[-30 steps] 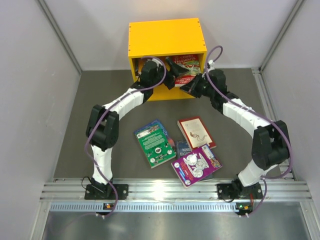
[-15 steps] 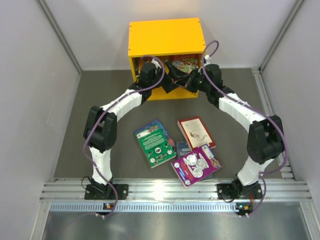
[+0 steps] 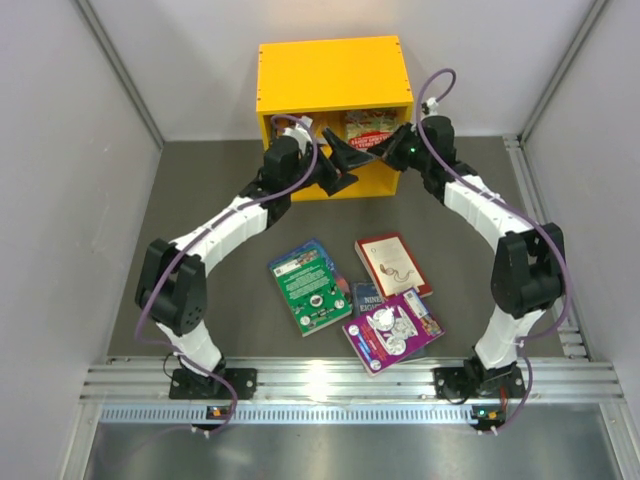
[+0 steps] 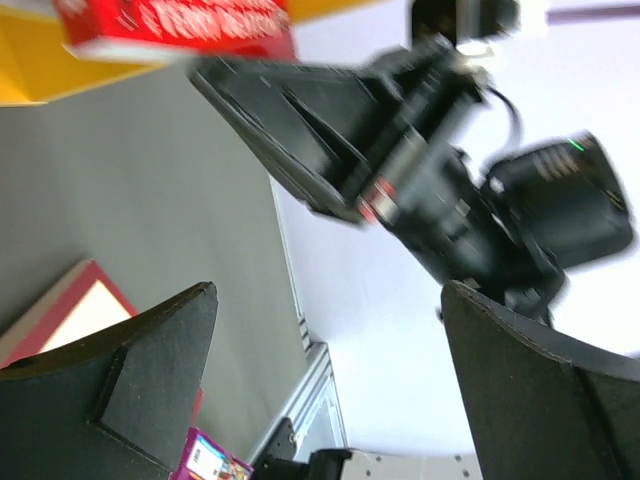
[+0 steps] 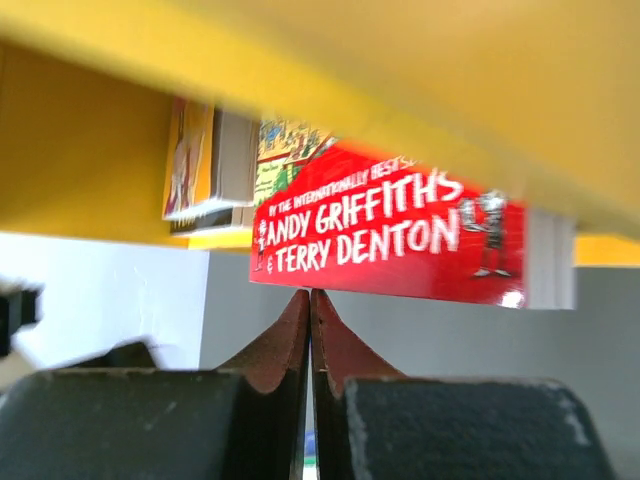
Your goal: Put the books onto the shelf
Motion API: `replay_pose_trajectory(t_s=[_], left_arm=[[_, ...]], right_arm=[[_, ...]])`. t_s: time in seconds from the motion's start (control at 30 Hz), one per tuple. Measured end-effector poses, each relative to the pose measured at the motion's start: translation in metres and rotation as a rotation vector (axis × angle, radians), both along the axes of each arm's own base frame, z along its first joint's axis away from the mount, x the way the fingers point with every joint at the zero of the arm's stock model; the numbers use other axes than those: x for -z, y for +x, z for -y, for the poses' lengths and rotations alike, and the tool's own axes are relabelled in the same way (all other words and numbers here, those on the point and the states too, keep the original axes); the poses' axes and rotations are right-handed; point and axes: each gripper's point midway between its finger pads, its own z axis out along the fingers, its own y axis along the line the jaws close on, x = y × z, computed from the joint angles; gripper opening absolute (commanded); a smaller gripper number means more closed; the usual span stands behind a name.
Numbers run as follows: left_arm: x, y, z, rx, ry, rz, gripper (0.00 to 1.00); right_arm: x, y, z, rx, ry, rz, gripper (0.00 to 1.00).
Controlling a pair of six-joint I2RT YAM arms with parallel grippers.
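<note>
The yellow shelf (image 3: 335, 75) is standing at the far end of the dark counter (image 3: 200, 200), and both arms are reaching up to its open front. The right end effector (image 5: 310, 300) is pressed together, its two fingers meeting in a thin seam. Its tips are sitting right at the lower edge of a red book (image 5: 390, 235) lettered with the names Andy Griffiths and Terry Denton; I cannot tell whether they are actually touching it. That red book is resting inside the shelf, right of the middle, with its edge sticking out past the front. To its left in the wrist view, a book with a yellow cover (image 5: 188, 160) is sitting further inside the shelf.

The left end effector (image 3: 342, 163) is hovering just in front of the shelf opening, close beside the right one. Its fingers (image 4: 130, 390) are spread wide and are gripping nothing. In its wrist view the right arm's black end piece is showing large and plain below the red book.

Five more books are lying flat on the counter, well apart from the shelf and nearer the arm bases. A green book (image 3: 308, 285) is lying on the left and a red-and-cream book (image 3: 393, 263) just to its right. In front of them, a purple book (image 3: 392, 330) with white circles is lying on top of a dark blue book (image 3: 366, 296), which is peeping out at its far edge.
</note>
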Motion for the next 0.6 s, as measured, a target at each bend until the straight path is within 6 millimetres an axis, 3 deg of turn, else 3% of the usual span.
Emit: replay_pose_trajectory(t_s=[0.13, 0.47, 0.53, 0.6], left_arm=[[-0.014, -0.02, -0.008, 0.009, -0.015, 0.026, 0.99], [-0.011, -0.066, -0.042, -0.017, 0.066, 0.042, 0.99], [-0.015, -0.076, -0.053, -0.036, 0.1, 0.062, 0.99], [-0.017, -0.086, -0.065, -0.058, 0.139, 0.084, 0.99]], right_arm=[[0.001, 0.007, 0.004, 0.017, -0.002, 0.001, 0.0], [0.013, 0.015, -0.001, 0.012, -0.008, -0.018, 0.0], [0.016, 0.01, 0.001, 0.012, -0.006, -0.013, 0.0], [0.032, -0.011, 0.007, 0.015, -0.022, -0.032, 0.03]])
